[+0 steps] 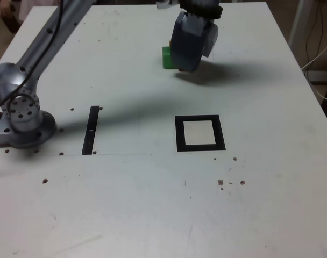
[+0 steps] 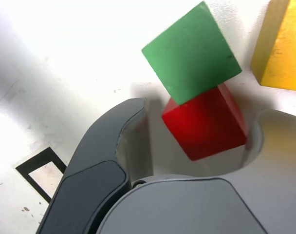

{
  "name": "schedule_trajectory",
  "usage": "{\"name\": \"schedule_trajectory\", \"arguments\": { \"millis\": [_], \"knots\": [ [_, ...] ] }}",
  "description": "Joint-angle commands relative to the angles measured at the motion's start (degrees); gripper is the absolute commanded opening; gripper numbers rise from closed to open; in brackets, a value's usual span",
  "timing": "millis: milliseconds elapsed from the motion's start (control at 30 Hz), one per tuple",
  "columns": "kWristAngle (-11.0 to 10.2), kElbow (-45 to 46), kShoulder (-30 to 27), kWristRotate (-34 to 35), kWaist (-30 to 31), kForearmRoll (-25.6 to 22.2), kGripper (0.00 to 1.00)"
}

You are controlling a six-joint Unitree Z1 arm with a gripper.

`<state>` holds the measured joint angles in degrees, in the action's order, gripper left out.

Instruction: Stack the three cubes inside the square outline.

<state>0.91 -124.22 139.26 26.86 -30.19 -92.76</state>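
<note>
My gripper (image 1: 188, 63) is down on the table at the far side, its body covering most of the cubes in the exterior view. Only the green cube (image 1: 166, 57) shows there, at the gripper's left side. In the wrist view the red cube (image 2: 206, 124) lies between my jaws, with a narrow gap still showing between it and the dark finger (image 2: 123, 126). The green cube (image 2: 192, 53) touches the red one just beyond the fingertips. The yellow cube (image 2: 284, 48) sits apart beside them. The square outline (image 1: 179, 134) (image 2: 33, 168) lies nearer the camera with nothing in it.
A straight black tape strip (image 1: 91, 129) lies to the exterior view's left of the outline. The arm's base (image 1: 23, 118) is bolted at the table's left edge. Cables (image 1: 320, 54) hang past the table's right edge.
</note>
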Motion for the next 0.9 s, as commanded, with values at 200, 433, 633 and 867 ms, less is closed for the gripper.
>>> {"name": "schedule_trajectory", "arguments": {
  "millis": [200,433,633,867],
  "knots": [
    [0.5,0.2,0.7,0.1,-0.2,-0.9,0.35],
    [0.7,0.2,0.8,-0.1,-0.2,-0.9,0.35],
    [0.6,0.2,0.7,-0.1,-0.2,-0.9,0.34],
    [0.1,0.5,0.0,-0.1,0.2,-0.8,0.34]
  ]
}}
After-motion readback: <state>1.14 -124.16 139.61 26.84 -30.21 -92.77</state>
